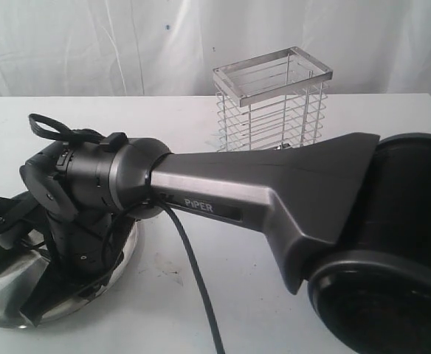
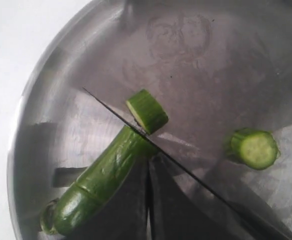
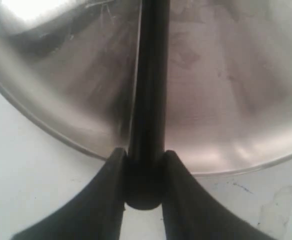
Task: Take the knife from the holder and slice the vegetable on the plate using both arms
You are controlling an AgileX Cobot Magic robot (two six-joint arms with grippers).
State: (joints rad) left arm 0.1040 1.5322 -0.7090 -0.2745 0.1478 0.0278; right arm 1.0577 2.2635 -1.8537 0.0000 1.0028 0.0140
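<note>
The vegetable [image 2: 101,180], a dark-green cucumber, lies on the steel plate [image 2: 211,60]. A cut slice [image 2: 147,111] leans at its end, and a second round piece [image 2: 254,148] lies apart from it. The knife's thin dark blade [image 2: 186,170] runs across the cucumber's cut end, between it and the leaning slice. My left gripper [image 2: 148,160] is shut, its fingers right beside the cucumber. My right gripper [image 3: 144,155] is shut on the knife's black handle [image 3: 148,90] above the plate's rim [image 3: 61,135]. The wire holder [image 1: 274,103] stands at the back of the table.
My right arm [image 1: 223,192] reaches across the whole table from the right to the plate [image 1: 1,310] at the lower left, hiding much of it. White cloth hangs behind the table. A black cable [image 1: 197,280] trails under the arm.
</note>
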